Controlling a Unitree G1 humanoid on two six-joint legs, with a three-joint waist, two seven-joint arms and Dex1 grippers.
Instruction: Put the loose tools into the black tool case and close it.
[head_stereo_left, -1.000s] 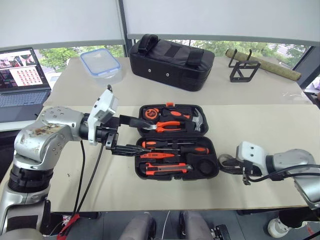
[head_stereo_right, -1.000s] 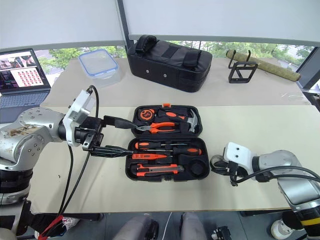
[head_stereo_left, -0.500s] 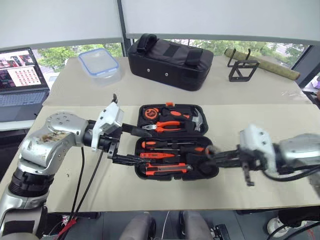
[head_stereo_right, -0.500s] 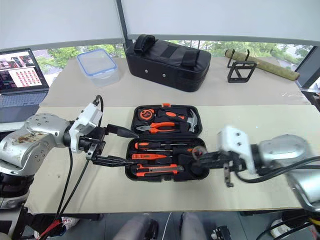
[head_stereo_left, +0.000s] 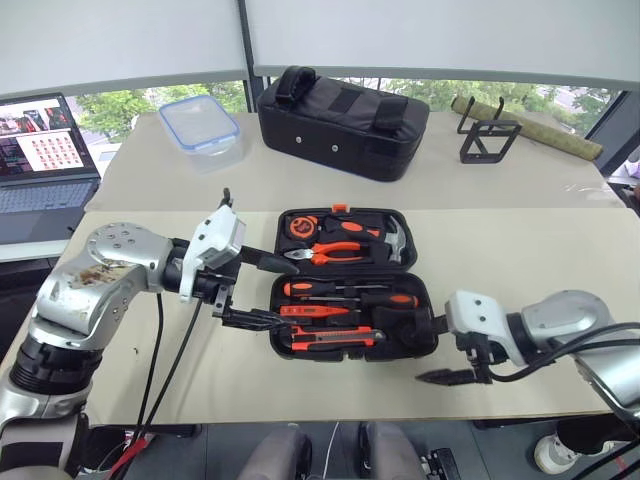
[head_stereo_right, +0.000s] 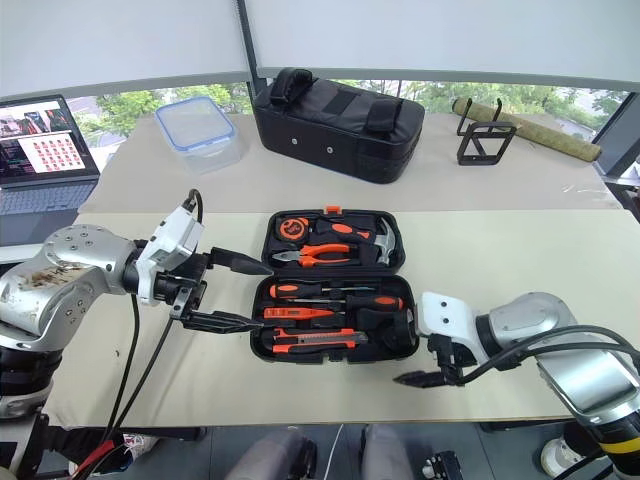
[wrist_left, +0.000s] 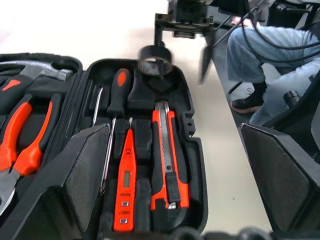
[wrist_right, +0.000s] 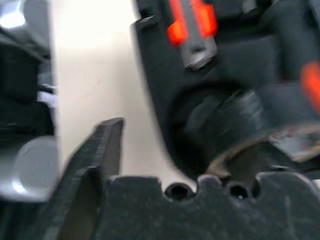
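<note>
The black tool case (head_stereo_left: 277, 330) lies open in the middle of the table. Its near half holds two black-and-orange screwdrivers (head_stereo_left: 350, 293), the orange tester (wrist_left: 124, 186) and the utility knife (wrist_left: 167, 160). The greyish tape roll (wrist_left: 155, 60) sits tilted at the round recess at the case's right end, still on one finger of my right gripper. My right gripper (head_stereo_left: 428, 350) is open just off that end, near the front corner, with its other finger over the table in front of the case. My left gripper (head_stereo_left: 293, 295) hangs open over the case's left edge, holding nothing.
Pliers (head_stereo_left: 340, 252), a hammer (head_stereo_left: 395, 238) and a tape measure (head_stereo_left: 298, 226) fill the lid half. Behind the case are a black fabric bag (head_stereo_left: 340, 120), a blue-rimmed container (head_stereo_left: 200, 125), a laptop (head_stereo_left: 40, 150) and a wire stand (head_stereo_left: 488, 140). A person's legs (wrist_left: 260, 55) show beyond the table's front edge.
My right gripper carried the tape roll from the table into the case's right end and opened, but one finger is still on the roll. The left gripper stayed open.
</note>
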